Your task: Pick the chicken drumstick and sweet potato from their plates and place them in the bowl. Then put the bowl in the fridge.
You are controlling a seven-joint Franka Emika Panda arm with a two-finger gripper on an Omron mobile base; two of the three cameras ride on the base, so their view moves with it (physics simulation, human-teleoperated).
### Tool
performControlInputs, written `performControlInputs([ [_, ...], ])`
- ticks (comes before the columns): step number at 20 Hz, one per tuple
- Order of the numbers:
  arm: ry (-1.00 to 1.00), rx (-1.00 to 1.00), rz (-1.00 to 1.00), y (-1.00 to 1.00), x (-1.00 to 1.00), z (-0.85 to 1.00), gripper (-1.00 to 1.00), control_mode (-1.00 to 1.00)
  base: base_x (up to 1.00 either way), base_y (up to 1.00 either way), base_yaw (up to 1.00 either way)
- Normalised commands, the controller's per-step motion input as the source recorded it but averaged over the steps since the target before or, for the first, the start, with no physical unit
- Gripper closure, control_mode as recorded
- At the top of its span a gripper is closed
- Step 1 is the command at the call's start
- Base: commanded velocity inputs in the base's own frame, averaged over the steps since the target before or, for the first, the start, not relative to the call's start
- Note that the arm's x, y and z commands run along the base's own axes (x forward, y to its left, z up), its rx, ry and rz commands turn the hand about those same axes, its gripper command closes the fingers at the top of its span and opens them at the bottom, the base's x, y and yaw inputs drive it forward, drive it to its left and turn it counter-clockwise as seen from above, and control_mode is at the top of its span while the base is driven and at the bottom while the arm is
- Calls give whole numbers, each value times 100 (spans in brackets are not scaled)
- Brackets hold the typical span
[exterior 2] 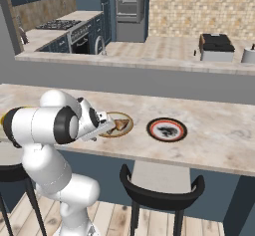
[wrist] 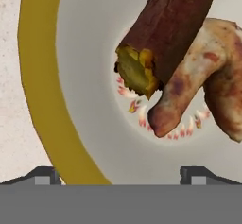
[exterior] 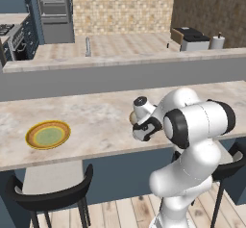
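Two foods lie together in the bowl [exterior 2: 115, 125], with the end effector [wrist: 120, 173] released just above it.

Hand view: the sweet potato [wrist: 165, 34], yellow at its broken end, leans across the chicken drumstick [wrist: 198, 81], touching, inside the bowl's mustard-yellow rim. Right base view: a dark-rimmed plate [exterior 2: 167, 129] just beside the bowl on the tabletop [exterior 2: 219, 130], a stool [exterior 2: 162, 192] below. Left base view: a yellow-rimmed plate [exterior: 48, 134] well apart from the bowl; the arm hides most of the bowl. No writing is readable.
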Motion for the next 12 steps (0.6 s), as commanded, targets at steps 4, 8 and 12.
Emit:
performControlInputs([
  [4,-2,0,-5,-2,3,-6,-100,-100,0,0,0],
  [8,-6,0,-5,0,2,0,100,-100,0,0,0],
  [12,-6,0,-4,0,3,0,100,-100,0,0,0],
])
